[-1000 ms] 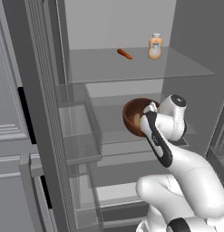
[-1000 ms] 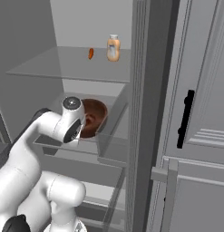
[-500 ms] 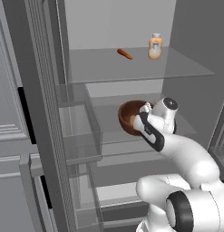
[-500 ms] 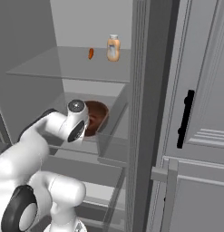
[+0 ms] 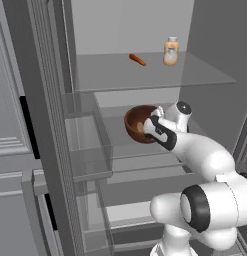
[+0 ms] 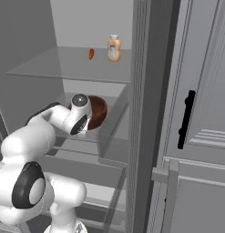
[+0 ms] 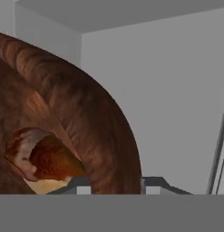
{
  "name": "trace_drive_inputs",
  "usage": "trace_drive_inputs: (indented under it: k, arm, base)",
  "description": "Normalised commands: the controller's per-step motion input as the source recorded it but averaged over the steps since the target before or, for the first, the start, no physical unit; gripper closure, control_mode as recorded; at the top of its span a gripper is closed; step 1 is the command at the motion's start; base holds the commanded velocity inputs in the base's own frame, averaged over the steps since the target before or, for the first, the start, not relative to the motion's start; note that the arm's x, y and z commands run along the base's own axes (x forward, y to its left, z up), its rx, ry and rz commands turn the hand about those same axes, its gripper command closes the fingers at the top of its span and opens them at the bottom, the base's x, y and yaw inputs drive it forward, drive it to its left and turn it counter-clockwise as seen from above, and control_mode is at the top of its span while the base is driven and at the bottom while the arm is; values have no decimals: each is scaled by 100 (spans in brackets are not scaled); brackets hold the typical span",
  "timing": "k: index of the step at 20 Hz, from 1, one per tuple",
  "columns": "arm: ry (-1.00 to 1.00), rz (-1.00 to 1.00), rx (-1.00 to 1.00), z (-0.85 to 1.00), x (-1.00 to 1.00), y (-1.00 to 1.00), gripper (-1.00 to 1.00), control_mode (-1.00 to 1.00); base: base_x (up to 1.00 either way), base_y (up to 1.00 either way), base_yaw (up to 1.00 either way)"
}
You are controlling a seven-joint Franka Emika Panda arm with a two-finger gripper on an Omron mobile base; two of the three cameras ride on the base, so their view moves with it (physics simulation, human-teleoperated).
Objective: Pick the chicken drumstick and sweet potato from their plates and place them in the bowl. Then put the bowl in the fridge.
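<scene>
1. You see the bowl (image 5: pixel 140 123) on the fridge (image 5: pixel 145 45) middle shelf, near its front edge, tilted.
2. Drumstick (image 7: pixel 43 156) lies inside, thick end toward the bowl's wall.
3. Gripper (image 7: pixel 114 183) at the rim; it grips the bowl.

Bowl (image 7: pixel 77 118) cut by left edge; hand fingertips visible (either side of bowl rim).
</scene>
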Motion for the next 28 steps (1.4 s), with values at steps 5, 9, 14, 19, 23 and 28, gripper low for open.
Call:
trace_drive_inputs:
  k: [5, 9, 14, 19, 23, 28]
  arm:
    - [-20, -1, 0, 12, -2, 0, -100, -100]
    - [-25, 0, 0, 43, -24, 0, -100, -100]
    - [-24, 0, 0, 54, -38, 5, -100, -100]
    - [-2, 2, 0, 90, -86, 0, -100, -100]
    - [12, 3, 0, 100, -100, 0, -100, -100]
    - [16, 3, -1, 70, -100, 0, -100, -100]
  base:
    - [0, 0, 0]
    - [0, 0, 0]
    - [0, 0, 0]
    - [0, 0, 0]
    - [0, 0, 0]
    - [0, 0, 0]
